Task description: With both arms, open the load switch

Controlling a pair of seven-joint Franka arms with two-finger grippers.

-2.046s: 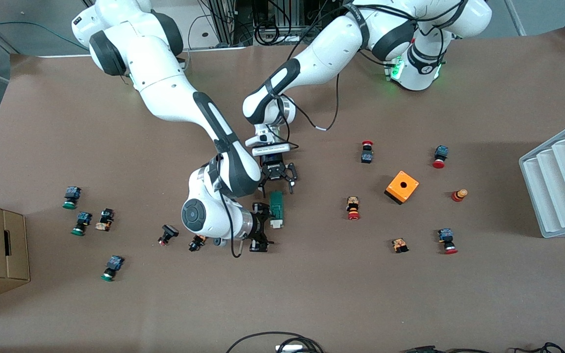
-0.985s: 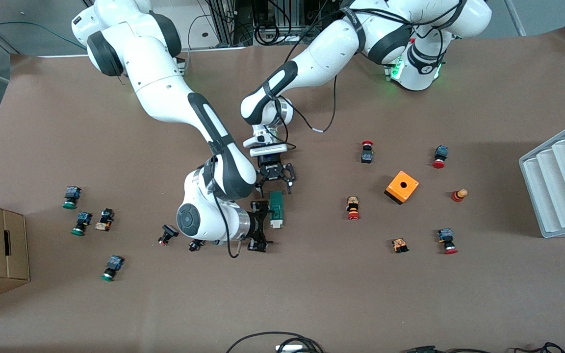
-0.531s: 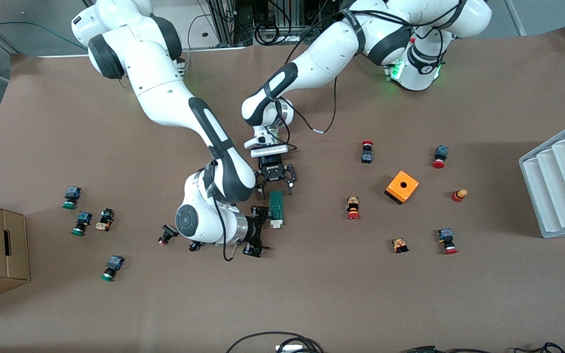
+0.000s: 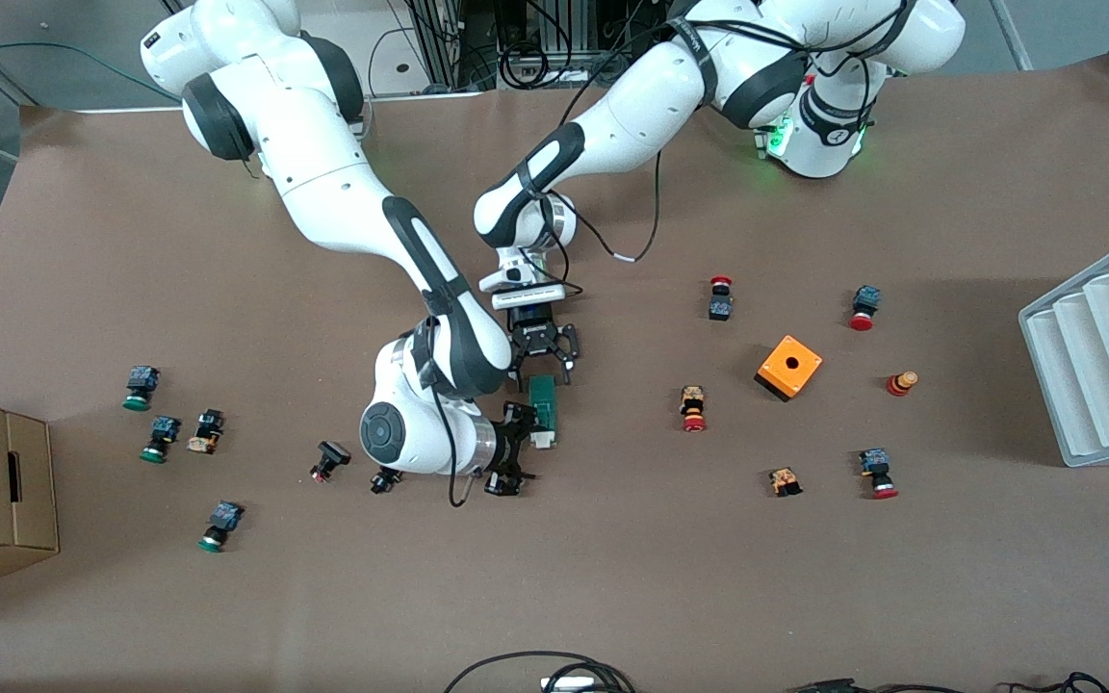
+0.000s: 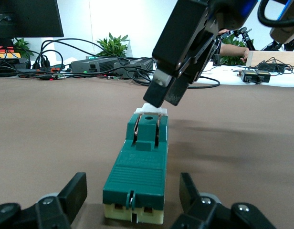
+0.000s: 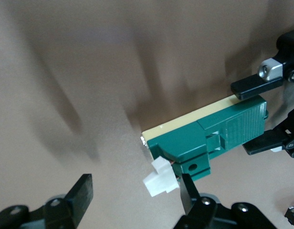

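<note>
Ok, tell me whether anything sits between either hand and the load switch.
Nothing visible does. The left hand straddles one end of the load switch with open fingers; the right hand is open at the white lever end. The nearest push button lies aside.

Brown table (image 4: pixel 612 577): load switch (image 4: pixel 543 409), scattered push buttons (image 4: pixel 161 438), orange box (image 4: pixel 789 367).

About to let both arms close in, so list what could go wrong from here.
1. The left hand straddles one end of the load switch with gaps on both sides; closing unevenly could twist it on the table.
2. The right hand sits off-centre at the white lever: one finger nearly touches the green body, so it may miss or jam the lever.
3. Both hands crowd one short bar and could collide.
</note>
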